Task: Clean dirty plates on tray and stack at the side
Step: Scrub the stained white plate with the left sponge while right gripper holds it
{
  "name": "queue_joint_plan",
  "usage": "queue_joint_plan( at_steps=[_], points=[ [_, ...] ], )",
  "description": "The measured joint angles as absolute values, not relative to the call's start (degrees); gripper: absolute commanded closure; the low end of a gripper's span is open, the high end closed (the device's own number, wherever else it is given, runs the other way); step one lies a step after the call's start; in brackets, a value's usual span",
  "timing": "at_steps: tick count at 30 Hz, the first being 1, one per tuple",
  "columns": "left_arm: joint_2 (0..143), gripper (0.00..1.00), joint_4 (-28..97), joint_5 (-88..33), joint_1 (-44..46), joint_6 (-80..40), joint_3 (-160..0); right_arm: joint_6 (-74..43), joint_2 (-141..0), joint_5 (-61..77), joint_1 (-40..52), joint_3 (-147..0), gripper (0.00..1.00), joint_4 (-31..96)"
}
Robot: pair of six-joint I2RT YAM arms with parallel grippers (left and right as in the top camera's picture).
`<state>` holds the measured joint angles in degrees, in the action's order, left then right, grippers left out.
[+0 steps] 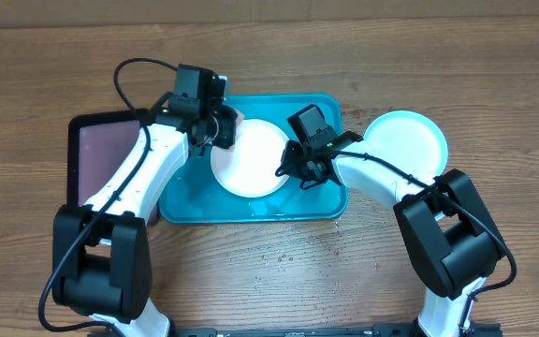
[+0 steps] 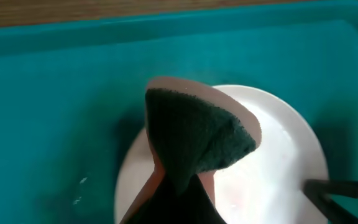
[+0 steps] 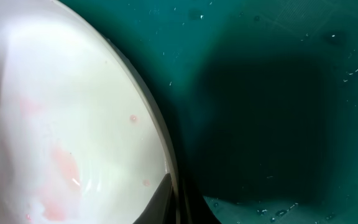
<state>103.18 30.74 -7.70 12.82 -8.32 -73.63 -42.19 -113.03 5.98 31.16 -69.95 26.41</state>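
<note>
Scrubbing: left tool (image 1: 224,132) clamped on green-faced sponge (image 2: 194,134), right tool (image 1: 284,168) pinching rim of round white plastic plate (image 1: 249,159); press flat across pink smears (image 3: 61,165).

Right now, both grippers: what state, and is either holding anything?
Left gripper: closed, holding the sponge.
Right gripper: closed on the rim of the white plate.
</note>
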Motion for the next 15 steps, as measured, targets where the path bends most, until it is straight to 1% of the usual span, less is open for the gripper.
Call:
queue_joint_plan(
  at_steps=[8,15],
  points=[
    [107.68,0.96,27.55,-9.78,15.29,-7.92,-73.63,-42.15,-113.03,5.96,31.16,-69.95,0.96,26.39],
    [110.28,0.96,27.35,-4.34,14.94,-7.88,-73.6,-42.19,-113.03,5.96,31.16,-69.95,0.96,26.37]
  ],
)
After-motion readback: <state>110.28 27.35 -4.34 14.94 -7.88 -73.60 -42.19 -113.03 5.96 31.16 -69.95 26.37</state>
